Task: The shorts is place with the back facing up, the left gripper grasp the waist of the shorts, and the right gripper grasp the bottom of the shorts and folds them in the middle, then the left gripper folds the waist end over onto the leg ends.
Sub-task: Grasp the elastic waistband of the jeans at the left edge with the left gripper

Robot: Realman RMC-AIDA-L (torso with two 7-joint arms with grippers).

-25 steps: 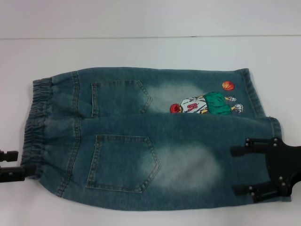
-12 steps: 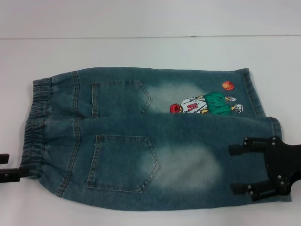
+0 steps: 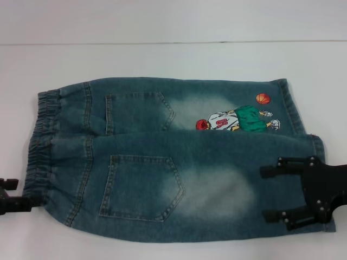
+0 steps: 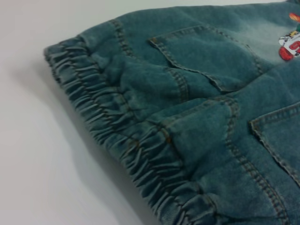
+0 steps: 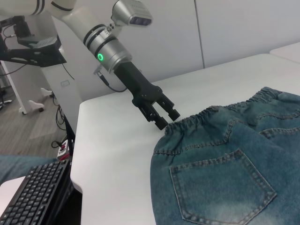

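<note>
The blue denim shorts (image 3: 162,162) lie flat on the white table (image 3: 162,59), back pockets up and one half folded over the other. The elastic waist (image 3: 40,146) is at the left and the leg ends (image 3: 317,146) at the right. My left gripper (image 3: 12,195) is open at the near corner of the waist, its fingertips just at the band's edge; the right wrist view shows that left gripper (image 5: 166,117) too. The waist (image 4: 117,126) fills the left wrist view. My right gripper (image 3: 265,194) hangs open over the near leg's hem.
A cartoon basketball-player print (image 3: 238,120) marks the far leg. In the right wrist view the table edge (image 5: 77,154) drops off beside the left arm (image 5: 108,47), with a keyboard (image 5: 33,197) below it. White table shows beyond the shorts.
The left gripper came lower at the waist corner. The right gripper shifted slightly left over the leg. The shorts have not moved.
</note>
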